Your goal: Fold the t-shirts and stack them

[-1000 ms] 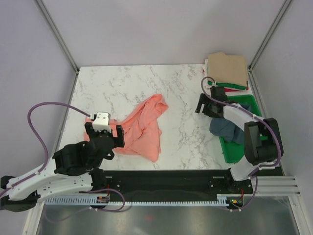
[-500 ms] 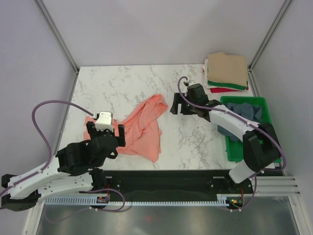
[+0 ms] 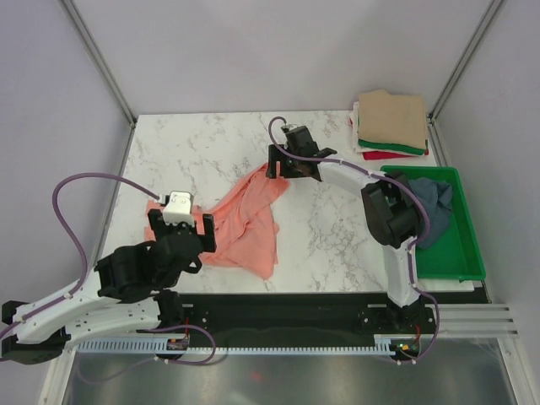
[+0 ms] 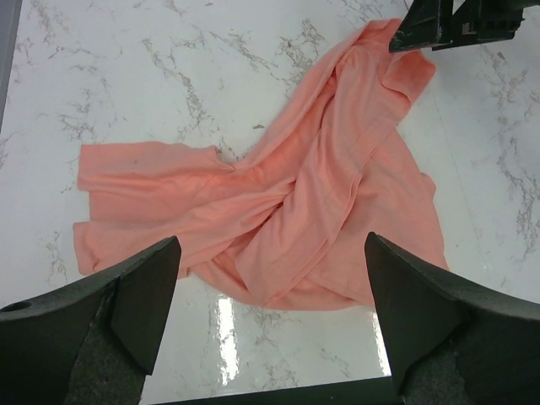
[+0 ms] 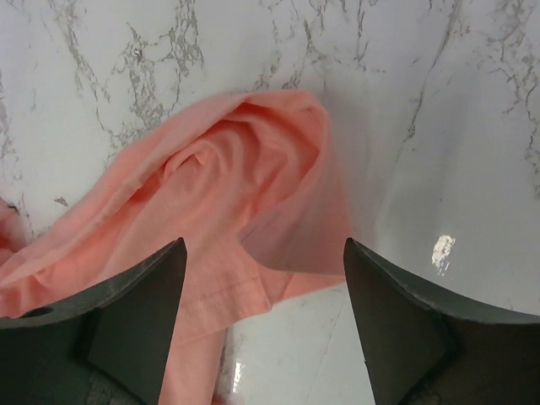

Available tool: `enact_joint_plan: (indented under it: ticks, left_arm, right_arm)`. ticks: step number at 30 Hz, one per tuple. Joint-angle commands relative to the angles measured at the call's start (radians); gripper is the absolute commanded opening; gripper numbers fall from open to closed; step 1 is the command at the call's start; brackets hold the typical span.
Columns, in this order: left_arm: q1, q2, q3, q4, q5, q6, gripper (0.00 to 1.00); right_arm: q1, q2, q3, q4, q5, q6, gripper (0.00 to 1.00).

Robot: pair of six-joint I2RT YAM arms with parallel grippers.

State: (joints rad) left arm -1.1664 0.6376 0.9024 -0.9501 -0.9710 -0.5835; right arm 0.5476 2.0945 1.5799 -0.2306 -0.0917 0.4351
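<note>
Both the right tool (image 5: 263, 253), over the bunched upper end of the salmon-pink t-shirt (image 3: 245, 221), and the left tool (image 4: 272, 245) stand open; closing there may pinch several layers together.

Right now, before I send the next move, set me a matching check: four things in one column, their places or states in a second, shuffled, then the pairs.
Column one
1. salmon-pink t-shirt
2. blue-grey t-shirt
3. tan t-shirt
4. right gripper

Column two
A. on top of the folded stack at the far right corner
B. open, over the far end of the salmon-pink t-shirt
C. crumpled in the middle of the marble table
D. heaped in the green tray

Pairs: 1-C; 2-D; 3-A; 4-B
</note>
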Motion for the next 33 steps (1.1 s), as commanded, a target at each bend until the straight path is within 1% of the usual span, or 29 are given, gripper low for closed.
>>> enact_joint_plan:
  ticks: [1, 4, 5, 7, 8, 9, 10, 11, 13, 14, 15, 18, 19, 20, 21, 22, 23, 24, 25, 26, 27, 28, 29, 30, 31, 33]
  left_arm:
    - [0.01, -0.016, 0.035, -0.006, -0.034, -0.042, 0.97]
    - [0.014, -0.013, 0.033, -0.006, -0.029, -0.044, 0.97]
    - [0.016, -0.012, 0.035, -0.004, -0.028, -0.042, 0.97]
    - [0.023, -0.009, 0.036, -0.004, -0.026, -0.041, 0.97]
    - [0.027, -0.004, 0.035, -0.004, -0.026, -0.041, 0.97]
    - [0.028, -0.004, 0.036, -0.004, -0.025, -0.039, 0.97]
    - [0.036, -0.001, 0.035, -0.003, -0.021, -0.039, 0.97]
    - [0.04, -0.001, 0.035, -0.003, -0.02, -0.038, 0.97]
    - [0.047, 0.002, 0.035, -0.003, -0.02, -0.038, 0.97]
    - [0.05, 0.004, 0.033, 0.001, -0.021, -0.038, 0.98]
    - [0.051, 0.004, 0.032, -0.001, -0.024, -0.038, 0.98]
    - [0.054, 0.013, 0.029, -0.006, -0.049, -0.039, 0.98]
    - [0.057, 0.019, 0.027, -0.013, -0.057, -0.044, 0.98]
    - [0.06, 0.023, 0.03, -0.021, -0.066, -0.062, 0.98]
    - [0.068, 0.042, 0.032, -0.047, -0.086, -0.076, 0.99]
    - [0.088, 0.051, 0.038, -0.053, -0.093, -0.097, 0.99]
    - [0.103, 0.06, 0.043, -0.055, -0.098, -0.107, 0.99]
    - [0.122, 0.083, 0.049, -0.052, -0.094, -0.119, 0.99]
    - [0.178, 0.095, 0.064, -0.038, -0.077, -0.13, 0.98]
    - [0.212, 0.112, 0.07, -0.026, -0.055, -0.133, 0.98]
    - [0.246, 0.129, 0.075, -0.012, -0.001, -0.131, 0.98]
    - [0.319, 0.17, 0.079, 0.026, 0.032, -0.124, 0.98]
    - [0.358, 0.192, 0.081, 0.036, 0.069, -0.13, 0.98]
    - [0.394, 0.215, 0.081, 0.043, 0.084, -0.139, 0.98]
    - [0.478, 0.244, 0.084, 0.051, 0.106, -0.151, 0.98]
    - [0.568, 0.313, 0.093, 0.059, 0.17, -0.168, 0.98]
  right_arm:
    - [0.011, 0.044, 0.083, -0.035, 0.039, -0.035, 0.81]
    - [0.014, 0.076, 0.101, -0.044, 0.07, -0.052, 0.77]
    - [0.012, 0.085, 0.115, -0.047, 0.073, -0.058, 0.7]
    - [0.014, 0.113, 0.132, -0.068, 0.082, -0.071, 0.62]
    - [0.014, 0.119, 0.143, -0.076, 0.086, -0.082, 0.49]
    - [0.014, 0.122, 0.147, -0.081, 0.086, -0.09, 0.43]
    - [0.012, 0.128, 0.15, -0.081, 0.086, -0.098, 0.39]
    - [0.012, 0.13, 0.164, -0.091, 0.086, -0.113, 0.29]
    - [0.012, 0.127, 0.184, -0.113, 0.107, -0.13, 0.15]
    - [0.014, 0.121, 0.208, -0.142, 0.115, -0.142, 0.05]
    - [0.014, 0.096, 0.219, -0.16, 0.122, -0.166, 0.0]
    - [0.02, 0.009, 0.198, -0.194, 0.191, -0.223, 0.0]
    - [0.021, -0.078, 0.171, -0.196, 0.211, -0.234, 0.0]
    - [0.02, -0.129, 0.101, -0.194, 0.239, -0.243, 0.0]
    - [0.02, -0.234, 0.057, -0.194, 0.295, -0.259, 0.0]
    - [0.02, -0.288, -0.042, -0.19, 0.334, -0.263, 0.0]
    - [0.021, -0.344, -0.099, -0.176, 0.364, -0.268, 0.0]
    - [0.021, -0.449, -0.156, -0.168, 0.419, -0.271, 0.0]
    - [0.02, -0.497, -0.267, -0.162, 0.447, -0.271, 0.0]
    - [0.02, -0.545, -0.32, -0.162, 0.47, -0.266, 0.0]
    - [0.018, -0.629, -0.368, -0.162, 0.498, -0.259, 0.0]
    - [0.017, -0.666, -0.414, -0.162, 0.526, -0.243, 0.0]
    - [0.015, -0.698, -0.487, -0.164, 0.535, -0.242, 0.0]
    - [0.015, -0.746, -0.515, -0.168, 0.54, -0.24, 0.0]
    - [0.014, -0.764, -0.537, -0.173, 0.543, -0.239, 0.0]
    - [0.008, -0.795, -0.574, -0.197, 0.558, -0.227, 0.0]
